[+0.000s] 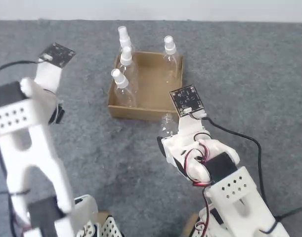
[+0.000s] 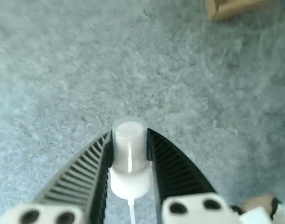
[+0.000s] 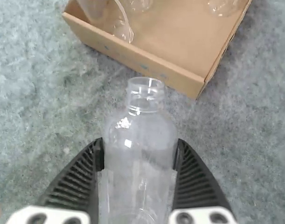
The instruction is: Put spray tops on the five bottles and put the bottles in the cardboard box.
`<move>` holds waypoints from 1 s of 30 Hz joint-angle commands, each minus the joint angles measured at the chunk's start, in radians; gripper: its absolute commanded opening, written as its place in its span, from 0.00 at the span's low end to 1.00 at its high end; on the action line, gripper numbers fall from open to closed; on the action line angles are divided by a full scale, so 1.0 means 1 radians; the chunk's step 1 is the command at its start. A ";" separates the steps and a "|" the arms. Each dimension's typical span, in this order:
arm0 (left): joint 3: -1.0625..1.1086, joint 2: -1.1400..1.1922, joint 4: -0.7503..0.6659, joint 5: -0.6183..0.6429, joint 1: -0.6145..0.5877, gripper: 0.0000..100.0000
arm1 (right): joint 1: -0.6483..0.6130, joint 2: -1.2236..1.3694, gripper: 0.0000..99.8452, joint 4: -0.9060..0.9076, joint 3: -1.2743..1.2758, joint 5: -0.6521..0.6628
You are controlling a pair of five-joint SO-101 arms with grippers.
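Bottles come first in the high view: four capped bottles point(image 1: 122, 86) stand at the cardboard box point(image 1: 146, 111) in the upper middle. Three are plainly inside it. The topmost may stand just behind the far wall; you can't settle that from this angle. The right arm point(image 1: 210, 163) rises from the lower right and holds the open bottle point(image 1: 166, 121) just below the box's near wall. The left arm point(image 1: 27, 123) stands well apart at the left edge, over the grey carpet point(image 1: 101, 153).

In the left wrist view, the left gripper point(image 2: 128, 135) has its ribbed black fingers clamped on the spray top point(image 2: 129, 154), a smooth white plastic cylinder. Its thin dip tube point(image 2: 131, 212) trails toward the bottom edge.

In the right wrist view, the right gripper point(image 3: 140, 144) is closed around the body of the clear, glossy bottle. The bottle's long axis runs up the frame, with its threaded neck point(image 3: 145, 93) bare and aimed at the box's matte brown wall.

Your next move likely turns on this: the top's tube must line up with that neck's axis, and the left arm has the gap to cross.
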 commanded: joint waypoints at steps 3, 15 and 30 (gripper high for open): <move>0.102 -0.261 -0.137 0.100 0.011 0.01 | 0.019 -0.076 0.02 -0.024 -0.006 -0.011; 0.211 -0.457 -0.147 0.356 0.189 0.01 | 0.013 -0.410 0.02 -0.054 0.133 -0.006; 0.213 -0.704 -0.209 0.588 0.390 0.01 | 0.010 -0.697 0.02 -0.234 0.354 -0.005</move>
